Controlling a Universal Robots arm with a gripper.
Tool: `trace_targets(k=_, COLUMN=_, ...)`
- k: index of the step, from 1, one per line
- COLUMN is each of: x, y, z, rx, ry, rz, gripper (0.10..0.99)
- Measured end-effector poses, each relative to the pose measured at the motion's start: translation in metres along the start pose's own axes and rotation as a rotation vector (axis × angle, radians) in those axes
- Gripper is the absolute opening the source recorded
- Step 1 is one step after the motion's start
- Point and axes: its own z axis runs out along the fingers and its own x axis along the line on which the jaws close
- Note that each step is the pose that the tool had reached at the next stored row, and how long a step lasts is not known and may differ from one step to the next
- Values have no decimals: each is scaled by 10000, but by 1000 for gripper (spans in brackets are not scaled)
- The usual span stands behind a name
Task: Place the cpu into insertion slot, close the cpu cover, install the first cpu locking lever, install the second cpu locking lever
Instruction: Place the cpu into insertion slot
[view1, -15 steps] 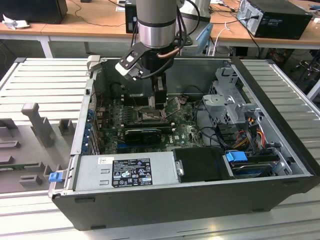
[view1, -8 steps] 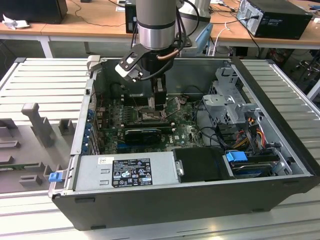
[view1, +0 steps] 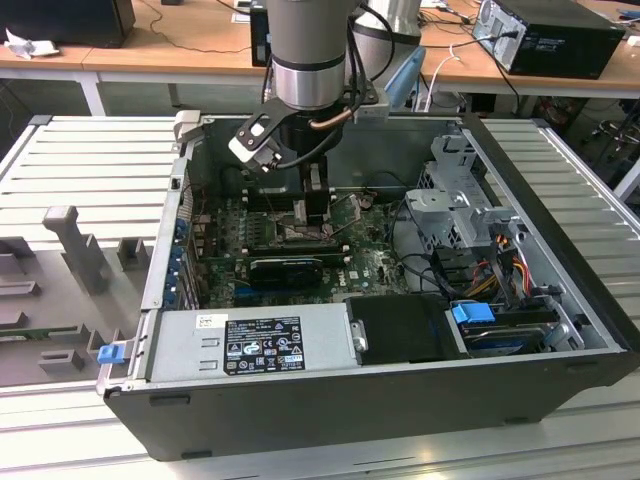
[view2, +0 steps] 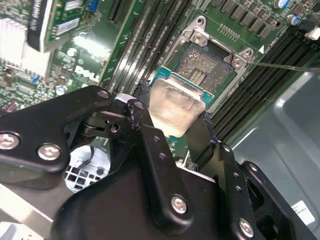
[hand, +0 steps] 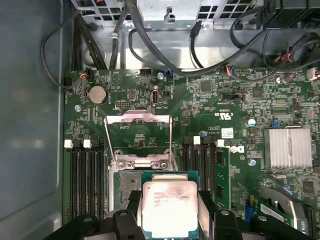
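My gripper (view2: 175, 131) is shut on the cpu (view2: 176, 106), a small square chip with a silvery face on a green base, its black fingers (view2: 146, 131) pressing two opposite edges. In the first wrist view the cpu (hand: 170, 202) hangs in the gripper (hand: 170, 215) just above the green motherboard (hand: 225, 95), overlapping one side of the insertion slot (hand: 127, 187) and not seated in it. The insertion slot (view2: 204, 67) lies uncovered, its contact field showing. The cpu cover (hand: 138, 120) is swung open and stands up beyond the slot. A thin lever rod (view2: 285, 65) sticks out free beside the socket.
The board lies inside an open computer case (view1: 560, 300) with a power supply (view1: 250, 345) in front and a drive cage (view1: 455, 205) on the exterior view's right. Long black memory slots (hand: 85, 180) flank the socket. Cables (hand: 150, 50) and a heatsink (hand: 290, 147) sit nearby.
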Motion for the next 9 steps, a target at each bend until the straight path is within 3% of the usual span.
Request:
trace_targets(k=3, x=16, y=-18, z=67, rx=1, ry=-2, rz=1, gripper=533)
trace_targets(k=9, x=16, y=-39, z=77, rx=0, ry=0, rz=1, gripper=533)
